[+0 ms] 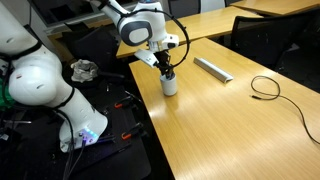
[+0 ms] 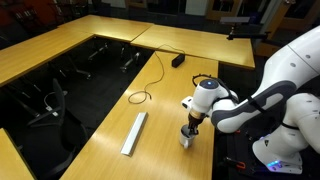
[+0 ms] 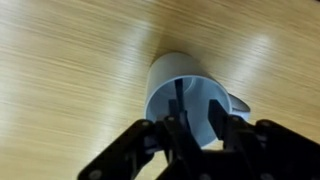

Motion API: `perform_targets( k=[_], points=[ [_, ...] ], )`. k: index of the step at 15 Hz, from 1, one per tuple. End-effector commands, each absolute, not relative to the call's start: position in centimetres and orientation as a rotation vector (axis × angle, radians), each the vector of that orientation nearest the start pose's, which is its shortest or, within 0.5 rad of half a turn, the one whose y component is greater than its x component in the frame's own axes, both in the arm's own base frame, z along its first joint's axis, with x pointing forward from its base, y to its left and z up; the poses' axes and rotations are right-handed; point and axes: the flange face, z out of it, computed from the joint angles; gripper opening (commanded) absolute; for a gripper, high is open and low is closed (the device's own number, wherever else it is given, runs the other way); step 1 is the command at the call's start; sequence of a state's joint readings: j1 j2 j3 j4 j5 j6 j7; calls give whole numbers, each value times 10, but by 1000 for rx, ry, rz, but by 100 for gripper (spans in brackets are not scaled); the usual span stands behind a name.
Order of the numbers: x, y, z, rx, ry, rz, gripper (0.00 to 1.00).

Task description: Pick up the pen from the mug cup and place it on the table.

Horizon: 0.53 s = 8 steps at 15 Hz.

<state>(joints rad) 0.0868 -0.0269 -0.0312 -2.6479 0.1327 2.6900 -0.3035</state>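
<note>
A white mug (image 3: 165, 78) stands on the wooden table (image 3: 60, 60), with a dark pen (image 3: 178, 100) upright inside it. My gripper (image 3: 197, 125) hangs straight over the mug with its fingertips lowered to the rim. The pen stands between the fingers, close against one of them, and a gap shows to the other finger. The mug (image 1: 170, 86) and gripper (image 1: 167, 68) sit near the table's edge in both exterior views; they also show as mug (image 2: 187, 140) and gripper (image 2: 192, 126). The pen is hidden by the gripper in those views.
A grey flat bar (image 1: 212, 68) lies on the table beyond the mug, also seen in an exterior view (image 2: 134, 133). A black cable (image 1: 265, 88) loops across the table to an adapter (image 2: 178, 60). The table edge drops off close beside the mug.
</note>
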Motion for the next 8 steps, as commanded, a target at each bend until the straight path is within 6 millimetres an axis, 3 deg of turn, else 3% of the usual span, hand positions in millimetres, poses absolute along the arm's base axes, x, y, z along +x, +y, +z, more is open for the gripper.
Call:
perform_targets(
  k=[1,5,8],
  points=[
    [436,19,252,-3069,-336,-175,35],
    [437,23,243,-3069,-358,-200,40],
    [438,27,237,-3071,-387,-242,39]
  ],
)
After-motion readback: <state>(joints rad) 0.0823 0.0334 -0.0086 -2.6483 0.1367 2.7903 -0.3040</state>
